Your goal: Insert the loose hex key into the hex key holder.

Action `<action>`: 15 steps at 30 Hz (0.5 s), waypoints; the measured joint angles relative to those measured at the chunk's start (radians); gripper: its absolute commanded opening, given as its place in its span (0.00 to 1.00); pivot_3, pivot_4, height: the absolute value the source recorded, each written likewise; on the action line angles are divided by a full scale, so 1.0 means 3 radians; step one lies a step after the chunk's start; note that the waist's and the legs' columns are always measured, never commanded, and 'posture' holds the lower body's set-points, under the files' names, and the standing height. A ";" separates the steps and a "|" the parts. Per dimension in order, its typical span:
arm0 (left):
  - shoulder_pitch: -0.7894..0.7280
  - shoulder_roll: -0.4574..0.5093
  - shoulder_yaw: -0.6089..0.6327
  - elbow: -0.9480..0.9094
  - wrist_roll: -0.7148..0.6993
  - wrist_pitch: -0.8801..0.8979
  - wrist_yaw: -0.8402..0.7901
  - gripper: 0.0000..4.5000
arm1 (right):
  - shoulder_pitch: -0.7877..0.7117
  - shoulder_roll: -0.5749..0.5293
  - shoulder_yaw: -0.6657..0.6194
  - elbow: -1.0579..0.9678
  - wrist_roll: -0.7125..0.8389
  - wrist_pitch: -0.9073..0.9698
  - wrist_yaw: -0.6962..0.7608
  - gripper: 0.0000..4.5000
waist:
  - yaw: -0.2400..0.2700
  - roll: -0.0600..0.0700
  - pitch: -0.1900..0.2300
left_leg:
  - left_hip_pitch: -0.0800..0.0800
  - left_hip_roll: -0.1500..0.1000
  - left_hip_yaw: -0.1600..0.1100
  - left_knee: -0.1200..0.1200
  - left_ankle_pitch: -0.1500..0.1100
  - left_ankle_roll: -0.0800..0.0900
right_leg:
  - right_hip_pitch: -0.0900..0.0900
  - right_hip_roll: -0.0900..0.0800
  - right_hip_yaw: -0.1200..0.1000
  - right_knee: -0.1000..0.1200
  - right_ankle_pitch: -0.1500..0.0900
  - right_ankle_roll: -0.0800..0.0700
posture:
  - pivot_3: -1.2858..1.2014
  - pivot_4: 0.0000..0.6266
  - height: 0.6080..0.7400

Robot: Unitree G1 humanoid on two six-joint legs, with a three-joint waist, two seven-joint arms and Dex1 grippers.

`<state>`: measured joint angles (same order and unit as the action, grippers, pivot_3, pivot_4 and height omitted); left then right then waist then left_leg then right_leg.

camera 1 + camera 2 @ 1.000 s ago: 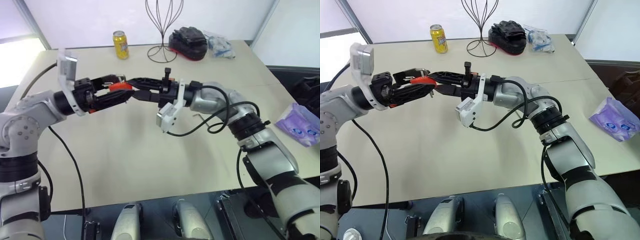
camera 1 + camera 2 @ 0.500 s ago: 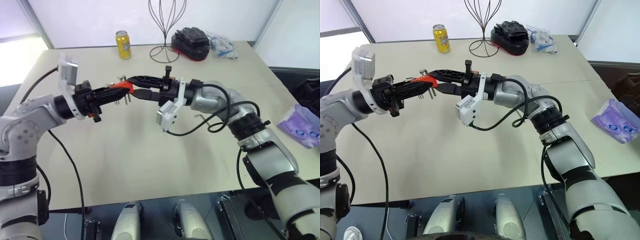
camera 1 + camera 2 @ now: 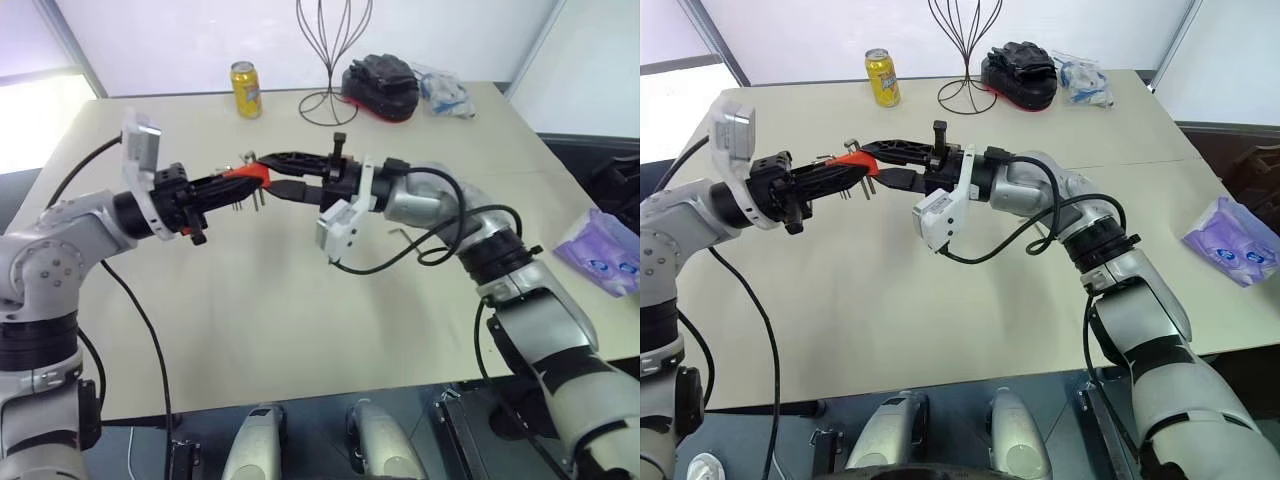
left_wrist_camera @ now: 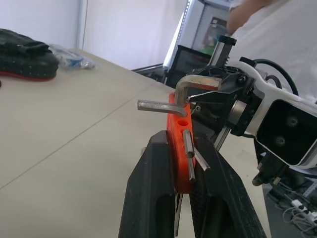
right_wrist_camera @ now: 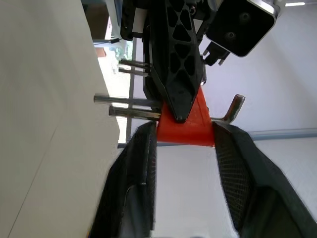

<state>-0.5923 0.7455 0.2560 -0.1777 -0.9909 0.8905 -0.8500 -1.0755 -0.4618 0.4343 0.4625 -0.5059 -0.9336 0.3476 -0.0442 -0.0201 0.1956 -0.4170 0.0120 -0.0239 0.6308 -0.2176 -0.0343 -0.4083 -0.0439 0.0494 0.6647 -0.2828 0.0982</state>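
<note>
One hex key holder (image 3: pixel 243 174), an orange-red block, is held up in the air above the surface (image 3: pixel 300 290), and everything else is placed from it. The left gripper (image 4: pixel 185 171) has its two black fingers (image 4: pixel 153 188) pressed shut on the holder's flat sides. The right gripper (image 5: pixel 183 134) meets the holder head-on from the opposite side, its two fingers (image 5: pixel 141 163) spread apart with the block's end between them; whether they touch the plastic cannot be told.

In the left wrist view four metal keys can be counted on the holder: two short ones slanting down along its face, one straight one sticking out sideways near its top, and one L-shaped key (image 4: pixel 195 84) whose bend rises above the top edge. None of these is the loose hex key, which lies on the surface beside the right arm.

Well behind the holder, along the far edge of the surface, stand one yellow can (image 3: pixel 245 89), one wire stand (image 3: pixel 334 55), one black pouch (image 3: pixel 380 80) and one clear plastic packet (image 3: pixel 445 88). Far off beyond the right arm lies one purple packet (image 3: pixel 600 250).
</note>
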 measured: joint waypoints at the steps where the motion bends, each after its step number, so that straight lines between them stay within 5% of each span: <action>1: 0.0000 -0.0003 0.0000 0.0000 0.0000 0.0000 0.0004 0.00 | 0.0018 0.0000 0.0000 -0.0014 0.0000 0.0006 0.0022 0.77 | 0.0000 0.0000 0.0000 | 0.0000 0.0000 0.0000 0.0000 0.0000 0.0000 | 0.0000 0.0000 0.0000 0.0000 0.0000 0.0000 | 0.52 0.24 1.00; 3: 0.0000 -0.0008 0.0000 -0.0001 -0.0001 0.0000 0.0012 0.00 | 0.0047 0.0000 0.0000 -0.0025 -0.0004 0.0022 0.0059 0.99 | 0.0000 0.0000 0.0000 | 0.0000 0.0000 0.0000 0.0000 0.0000 0.0000 | 0.0000 0.0000 0.0000 0.0000 0.0000 0.0000 | 0.52 0.24 1.00; 11: 0.0032 -0.0015 0.0000 -0.0023 0.0000 -0.0009 0.0021 0.00 | 0.0187 -0.0131 -0.0055 -0.0162 0.0151 0.0386 0.0404 0.99 | 0.0008 0.0000 0.0000 | 0.0000 0.0000 -0.0001 0.0002 0.0000 0.0000 | 0.0002 -0.0001 -0.0001 0.0000 0.0000 0.0000 | 0.52 0.24 1.00; 15: 0.0039 -0.0017 0.0000 -0.0111 0.0001 -0.0025 0.0029 0.00 | 0.0429 -0.0156 -0.0250 -0.0303 0.0789 0.1590 0.1099 0.99 | 0.0011 0.0000 0.0000 | 0.0000 0.0000 -0.0002 0.0002 0.0000 0.0001 | 0.0005 -0.0001 -0.0002 0.0000 0.0000 0.0000 | 0.52 0.24 1.00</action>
<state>-0.5805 0.7402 0.2561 -0.2109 -0.9906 0.8829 -0.8413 -0.9468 -0.5086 0.3594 0.3716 -0.2692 -0.4567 0.6774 -0.0410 -0.0202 0.1956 -0.4169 0.0121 -0.0246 0.6316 -0.2176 -0.0342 -0.4069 -0.0442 0.0488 0.6646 -0.2828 0.0982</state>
